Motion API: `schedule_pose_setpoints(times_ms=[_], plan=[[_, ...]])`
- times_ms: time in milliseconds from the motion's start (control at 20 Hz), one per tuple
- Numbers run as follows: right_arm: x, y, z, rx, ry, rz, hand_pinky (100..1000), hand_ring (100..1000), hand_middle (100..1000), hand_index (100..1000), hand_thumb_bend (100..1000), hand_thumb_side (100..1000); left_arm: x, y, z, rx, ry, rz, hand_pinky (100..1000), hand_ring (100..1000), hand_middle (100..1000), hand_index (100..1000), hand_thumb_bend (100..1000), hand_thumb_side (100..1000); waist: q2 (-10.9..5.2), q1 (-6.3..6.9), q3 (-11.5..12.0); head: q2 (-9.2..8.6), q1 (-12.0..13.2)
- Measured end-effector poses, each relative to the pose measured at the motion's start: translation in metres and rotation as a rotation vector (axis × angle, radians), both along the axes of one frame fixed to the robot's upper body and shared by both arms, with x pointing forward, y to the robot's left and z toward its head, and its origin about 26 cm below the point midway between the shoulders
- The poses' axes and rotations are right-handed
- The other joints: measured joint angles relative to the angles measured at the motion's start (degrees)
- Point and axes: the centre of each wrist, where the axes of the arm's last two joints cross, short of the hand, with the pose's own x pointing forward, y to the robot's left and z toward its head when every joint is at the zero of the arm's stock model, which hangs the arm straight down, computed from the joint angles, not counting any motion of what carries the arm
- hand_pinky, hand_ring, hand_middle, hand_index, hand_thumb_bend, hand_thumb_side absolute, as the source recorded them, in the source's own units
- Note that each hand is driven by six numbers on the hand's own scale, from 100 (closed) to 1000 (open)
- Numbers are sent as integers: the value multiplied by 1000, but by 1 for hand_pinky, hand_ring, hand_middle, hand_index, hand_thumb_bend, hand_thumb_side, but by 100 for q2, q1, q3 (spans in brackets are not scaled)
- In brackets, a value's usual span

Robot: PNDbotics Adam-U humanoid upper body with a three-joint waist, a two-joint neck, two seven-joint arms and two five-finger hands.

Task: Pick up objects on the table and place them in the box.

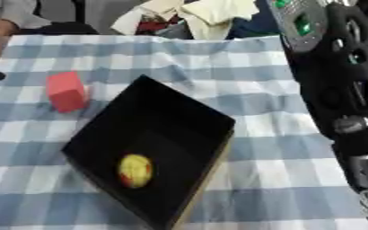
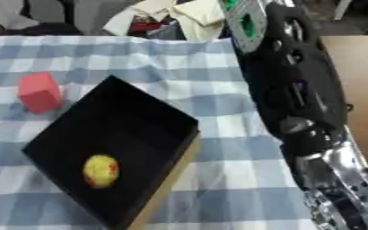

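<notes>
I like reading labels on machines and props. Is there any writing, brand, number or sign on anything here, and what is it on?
No readable text anywhere.
Grey panel with green patches on the robot's right arm: any marks too blurred to read.
Red block: plain.
Black box: no label seen.
Yellow fruit with red blotches: no sticker seen.

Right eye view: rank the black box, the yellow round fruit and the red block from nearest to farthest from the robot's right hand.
From the right hand, lower right:
1. Black open box, middle, its right wall nearest.
2. Yellow round fruit, inside the box.
3. Red block, far left on the table.
</notes>
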Motion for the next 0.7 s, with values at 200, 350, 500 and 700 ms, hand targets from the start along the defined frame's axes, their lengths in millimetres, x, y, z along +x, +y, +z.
schedule_pose_setpoints(times_ms=[200,350,500,700], plan=[[-7,-12,-5,-59,-21,69,769,748,539,693,100,428,0,2,1,2,-4,13,509,739,680,784,154,878,-17,-2,-51,114,15],[-10,-21,-9,-84,-24,116,770,748,538,693,100,433,-1,4,0,4,-4,22,510,739,680,784,154,878,-28,-3,-63,195,28],[-13,-27,-12,-113,-25,160,771,749,538,693,100,433,-1,6,1,-2,-7,30,511,739,680,783,157,878,-35,-16,-80,247,64],[-16,-37,-20,-153,1,207,773,749,532,693,100,451,-2,8,0,-12,-8,43,512,739,680,783,159,877,-43,-69,-148,257,136]])
